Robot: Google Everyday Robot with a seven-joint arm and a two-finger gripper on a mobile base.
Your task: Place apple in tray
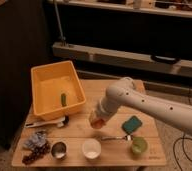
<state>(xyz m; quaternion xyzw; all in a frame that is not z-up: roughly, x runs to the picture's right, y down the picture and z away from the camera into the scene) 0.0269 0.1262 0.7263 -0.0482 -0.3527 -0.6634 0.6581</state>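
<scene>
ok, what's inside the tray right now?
One small green item lies on the tray floor; nothing else shows. The near wall hides the floor strip behind it. The apple is outside, in the pincer over the table beside the tray.

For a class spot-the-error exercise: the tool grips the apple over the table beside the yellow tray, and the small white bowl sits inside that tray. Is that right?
Not quite. The camera view shows the white bowl standing on the table near its front edge, not inside the tray. The rest holds: the tool grips the apple over the table beside the tray.
</scene>
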